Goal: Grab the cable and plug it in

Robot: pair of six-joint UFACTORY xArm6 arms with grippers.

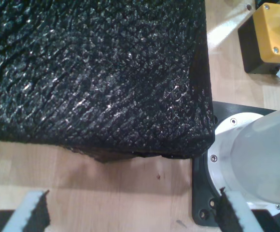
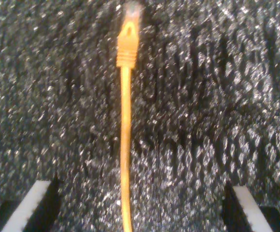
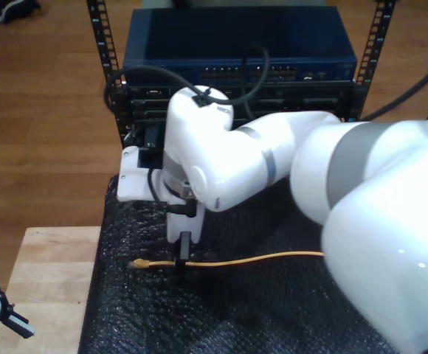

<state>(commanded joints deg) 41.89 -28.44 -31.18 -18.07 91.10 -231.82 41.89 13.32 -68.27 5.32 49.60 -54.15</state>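
Nearest you in the exterior view is the big white arm [image 3: 361,221], which takes up that view's right half and reaches across to the middle. At its end, my second gripper [image 3: 182,254] points down at the black mat [image 3: 273,310], with the cable [image 3: 258,258] right at its dark fingers.

You can see the cable as a thin yellow-orange line on the mat. It runs from beside the arm on the exterior view's right, passes under the gripper, and ends at a plug [image 3: 139,263] a little further toward that view's left. The plug lies flat on the mat, well short of the blue rack unit [image 3: 236,44] with its row of ports [image 3: 258,72] at the far side.

Look along my second gripper [image 2: 142,205] in its wrist view: the two white-padded fingers [image 2: 36,205] stand wide apart, one on each side of the cable [image 2: 125,145], neither touching it. The orange boot and clear plug tip [image 2: 129,29] lie ahead of the fingers, blurred.

My first gripper [image 1: 130,212] also has its fingers [image 1: 31,212] spread, with nothing between them. It hangs over bare wood table [image 1: 106,193] just off the corner of the mat [image 1: 91,72]. Beside it you'll find a silver arm base [image 1: 256,154] on a black plate, and a yellow box [image 1: 275,31] further off on the table.
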